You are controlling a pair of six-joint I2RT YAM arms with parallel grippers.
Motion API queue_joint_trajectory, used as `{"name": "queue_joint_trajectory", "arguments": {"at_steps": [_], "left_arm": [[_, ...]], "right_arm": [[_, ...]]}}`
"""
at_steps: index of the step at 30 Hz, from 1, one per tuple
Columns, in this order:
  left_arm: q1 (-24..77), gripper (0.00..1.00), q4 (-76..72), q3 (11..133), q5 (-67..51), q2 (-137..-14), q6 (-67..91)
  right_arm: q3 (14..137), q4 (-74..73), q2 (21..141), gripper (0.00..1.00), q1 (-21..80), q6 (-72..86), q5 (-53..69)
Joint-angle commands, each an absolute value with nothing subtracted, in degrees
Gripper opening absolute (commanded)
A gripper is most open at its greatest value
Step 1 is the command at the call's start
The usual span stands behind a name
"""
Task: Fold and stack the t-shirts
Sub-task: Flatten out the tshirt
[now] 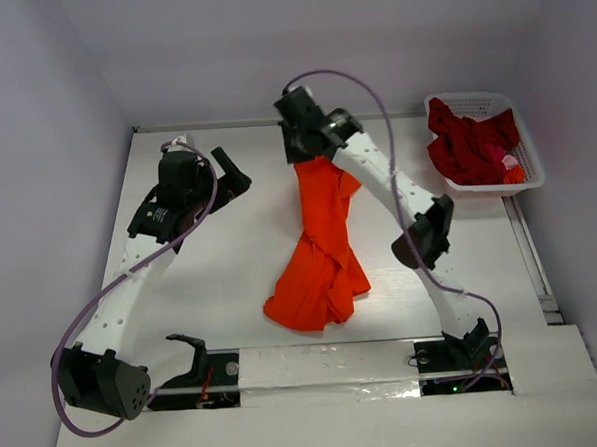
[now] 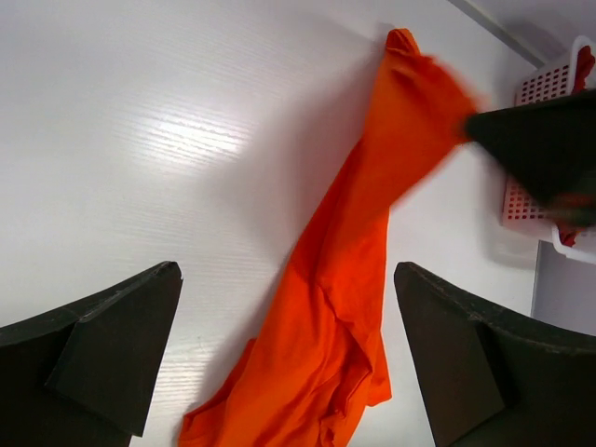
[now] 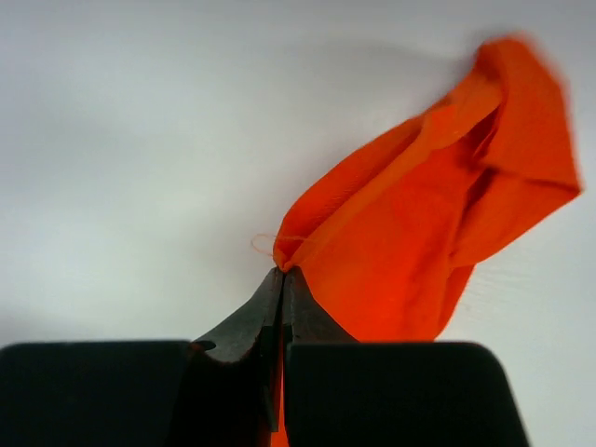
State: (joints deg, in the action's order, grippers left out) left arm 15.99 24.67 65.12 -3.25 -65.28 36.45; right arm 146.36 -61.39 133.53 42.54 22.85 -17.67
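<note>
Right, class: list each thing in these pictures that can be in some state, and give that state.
orange t-shirt: unfolded, bunched lengthwise, one end pinched, the rest lying on the table.
dark red t-shirts: crumpled in a heap inside the basket.
white lattice basket: upright, holding shirts.
left fingers: wide open, holding nothing.
right fingers: shut on the orange t-shirt's end.

A big flat white table (image 1: 230, 257) has plain pale grey walls (image 1: 32, 97) at its left, far and right sides. Soft light shines on its top.
</note>
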Motion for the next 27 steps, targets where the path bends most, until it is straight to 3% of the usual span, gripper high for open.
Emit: {"name": "queue_joint_trajectory", "arguments": {"at_steps": [1,18,27], "left_arm": [[15.64,0.99,22.41,62.85,-3.51,-63.02,37.35],[19.78,0.99,20.83,48.70,-9.58,-60.47,36.83],[26.53,0.99,23.73,43.95,-17.48,-59.59,33.93]], "right_arm": [[150.91,-62.05,122.97,0.00,41.75,20.83,-12.23],[154.51,-55.03,106.62,0.00,35.61,23.64,6.57],[154.60,-54.49,104.50,0.00,34.19,24.34,8.44]]}}
